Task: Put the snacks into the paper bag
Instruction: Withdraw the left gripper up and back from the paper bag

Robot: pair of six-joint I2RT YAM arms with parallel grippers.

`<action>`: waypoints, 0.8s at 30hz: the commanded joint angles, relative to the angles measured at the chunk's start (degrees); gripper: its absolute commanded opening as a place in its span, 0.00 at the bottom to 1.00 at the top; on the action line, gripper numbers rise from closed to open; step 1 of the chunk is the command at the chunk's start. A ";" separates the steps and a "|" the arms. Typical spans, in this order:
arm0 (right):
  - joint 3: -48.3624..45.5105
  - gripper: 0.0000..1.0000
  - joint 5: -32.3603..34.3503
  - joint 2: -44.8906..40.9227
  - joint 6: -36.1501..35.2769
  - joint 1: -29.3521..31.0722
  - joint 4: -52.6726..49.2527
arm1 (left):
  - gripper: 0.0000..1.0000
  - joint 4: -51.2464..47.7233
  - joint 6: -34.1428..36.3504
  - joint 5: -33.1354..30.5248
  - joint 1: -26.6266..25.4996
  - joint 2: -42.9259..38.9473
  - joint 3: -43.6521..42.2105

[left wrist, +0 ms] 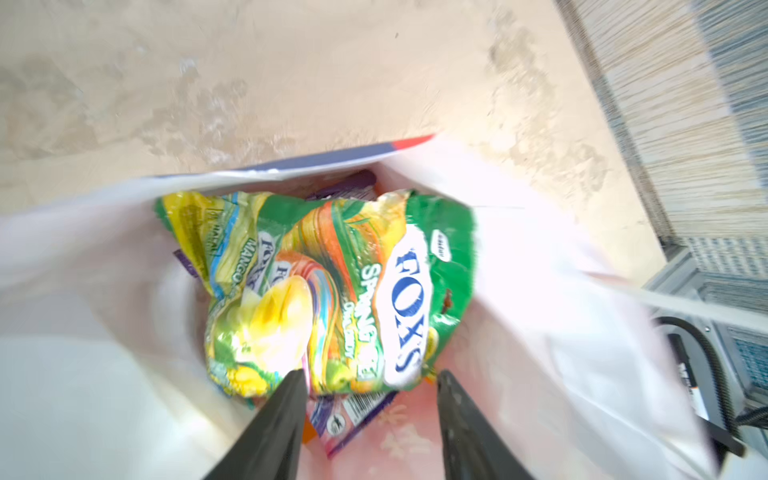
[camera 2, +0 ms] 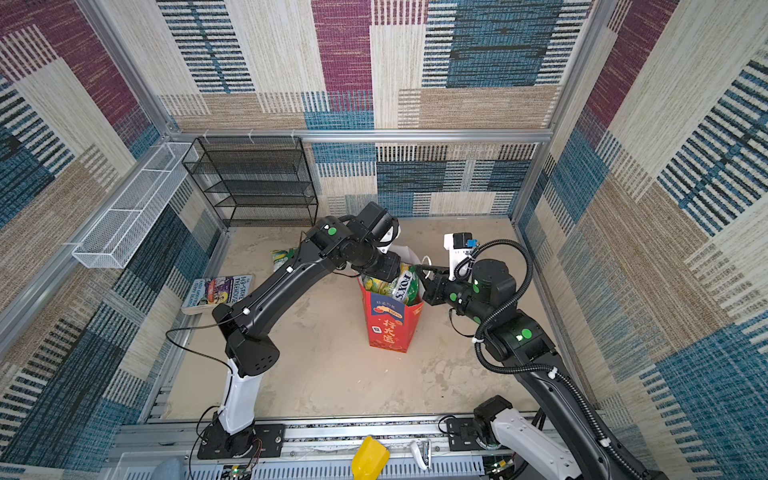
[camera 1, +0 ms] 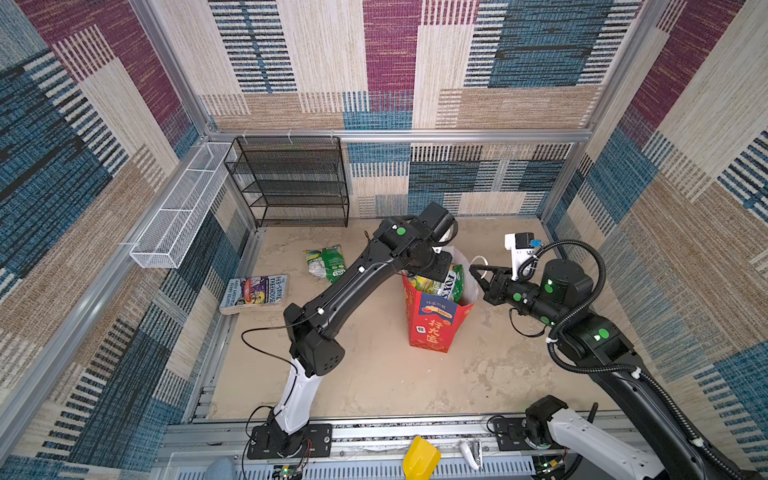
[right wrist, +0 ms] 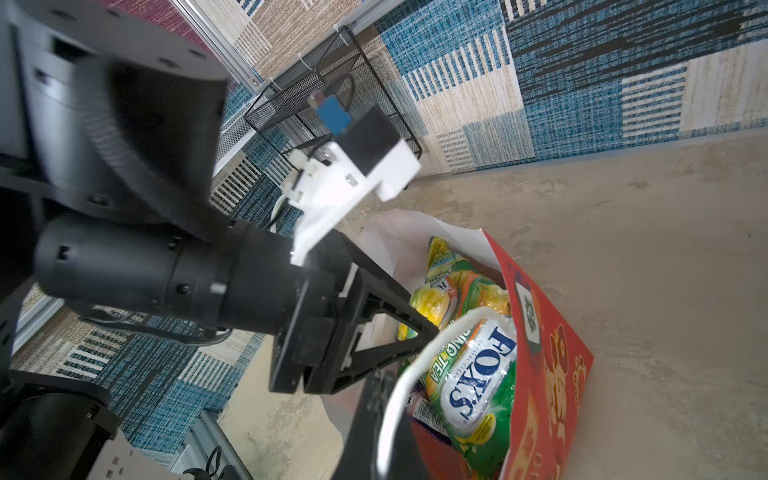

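We see left gripper (left wrist: 368, 376) released above green FOX'S pouch (left wrist: 332, 270) inside the red paper bag (camera 1: 432, 328) near mid-frame, right gripper (camera 1: 475, 271) clenched at its right rim, second green pouch (camera 1: 326, 262) lying upper-left.

The red paper bag (camera 1: 432, 328) stands upright on the table (camera 1: 374, 382), its white-lined mouth open just below the left tool (left wrist: 372, 376), with a crumpled green FOX'S pouch (left wrist: 374, 291) on top of a purple pouch (left wrist: 357, 409) inside, while another green pouch (camera 1: 326, 262) lies flat well apart from that tool.
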 commanded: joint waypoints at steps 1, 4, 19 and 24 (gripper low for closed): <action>0.20 0.02 0.21 -0.33 0.16 0.10 2.48 | 0.53 2.74 0.53 1.29 -0.60 -2.18 -2.82; 0.12 0.03 0.28 -0.82 0.25 0.10 2.43 | 0.45 3.59 -0.05 2.04 -0.69 -3.07 -5.71; 0.52 0.03 0.78 -1.42 -0.50 0.10 1.70 | 0.35 4.28 -0.79 2.51 -0.83 2.78 -8.01; 0.56 0.03 0.70 -1.19 -1.05 0.10 1.75 | 0.34 4.97 -1.94 1.78 -1.14 3.26 -10.98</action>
